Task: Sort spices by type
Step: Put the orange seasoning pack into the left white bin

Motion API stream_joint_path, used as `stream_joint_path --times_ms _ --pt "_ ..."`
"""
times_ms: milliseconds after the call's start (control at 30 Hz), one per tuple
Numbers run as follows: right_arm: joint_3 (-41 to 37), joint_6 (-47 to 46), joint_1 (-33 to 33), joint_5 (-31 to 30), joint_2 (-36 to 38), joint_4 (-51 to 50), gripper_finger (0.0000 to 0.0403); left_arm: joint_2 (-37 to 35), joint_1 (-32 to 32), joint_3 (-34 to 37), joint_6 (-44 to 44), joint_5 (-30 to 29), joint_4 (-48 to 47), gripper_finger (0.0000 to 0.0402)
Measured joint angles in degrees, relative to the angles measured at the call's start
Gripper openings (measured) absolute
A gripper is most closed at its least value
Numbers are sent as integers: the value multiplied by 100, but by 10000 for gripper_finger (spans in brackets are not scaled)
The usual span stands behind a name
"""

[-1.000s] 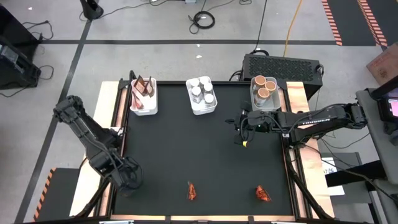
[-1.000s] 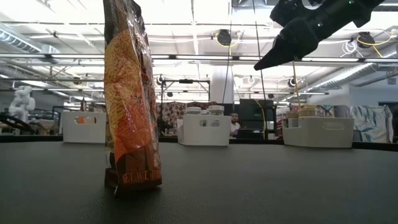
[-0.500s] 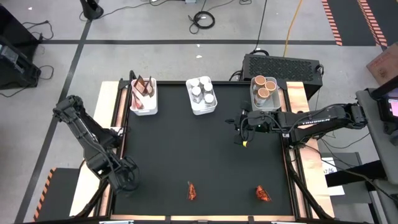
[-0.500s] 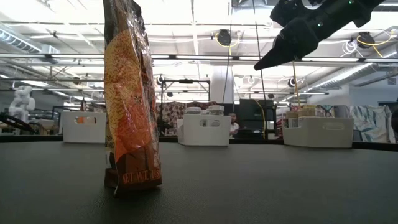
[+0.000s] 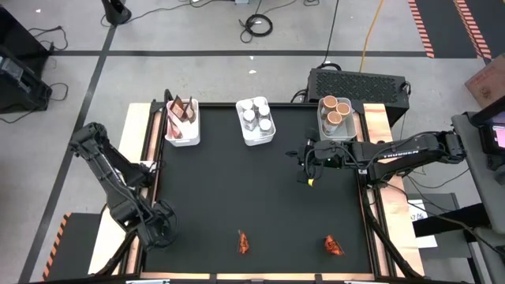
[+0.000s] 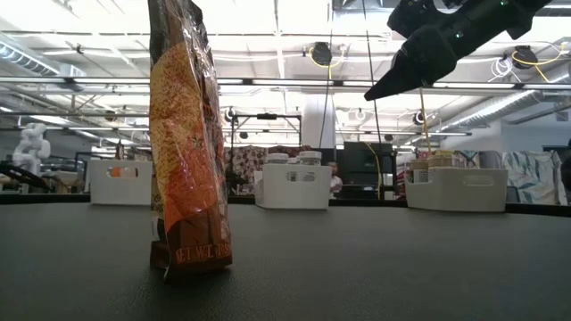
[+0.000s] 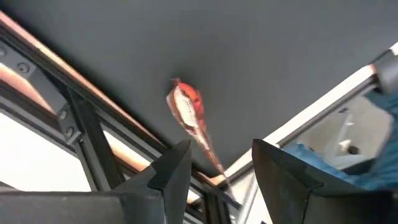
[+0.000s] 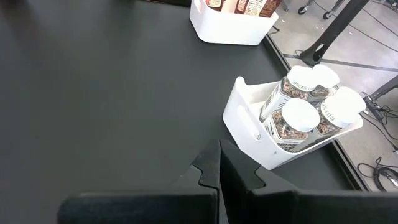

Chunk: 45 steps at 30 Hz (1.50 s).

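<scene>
Three red-orange sachets stand near the table's near edge, one at the left corner, one near the middle (image 5: 244, 242) and one farther right (image 5: 333, 245). In the low view one sachet (image 6: 187, 143) stands upright on its bottom end. My left gripper (image 5: 160, 227) is open at the table's near left corner, above the sachet there. My right gripper (image 5: 308, 164) is shut and empty. It hovers above the table (image 6: 419, 55), just in front of the bin of tan-topped tubs (image 5: 336, 116).
Three white bins line the far edge: sachets in the left one (image 5: 182, 122), white-lidded jars in the middle one (image 5: 256, 121) (image 8: 298, 118), tubs in the right one. The black mat (image 5: 252, 189) between bins and sachets is bare. The table frame's rails (image 7: 74, 124) lie beside my left gripper.
My left arm has drawn back a little toward the table's near left corner, its gripper staying open. The right arm and the middle and right sachets have kept still.
</scene>
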<state>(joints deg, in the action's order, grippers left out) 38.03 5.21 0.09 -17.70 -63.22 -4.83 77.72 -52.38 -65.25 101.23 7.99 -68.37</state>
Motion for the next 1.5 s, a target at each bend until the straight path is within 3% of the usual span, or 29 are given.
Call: stream_joint_path --times_ms 433,833,967,1200,1333,1500 --pt "-1 0 0 -1 0 1 0 796 -113 2 -249 93 -149 173" --pt "0 0 0 -1 0 -1 0 932 -113 2 -573 223 -108 170" --pt "0 0 0 0 0 -1 0 932 -111 2 -620 266 -107 133" --pt "1 0 0 0 0 -1 0 932 -61 2 -1109 290 -106 10" --pt "-1 0 1 1 0 -1 0 932 123 2 -1387 153 -101 6" --pt "1 0 0 1 0 0 0 912 716 -33 -2404 102 -118 4"
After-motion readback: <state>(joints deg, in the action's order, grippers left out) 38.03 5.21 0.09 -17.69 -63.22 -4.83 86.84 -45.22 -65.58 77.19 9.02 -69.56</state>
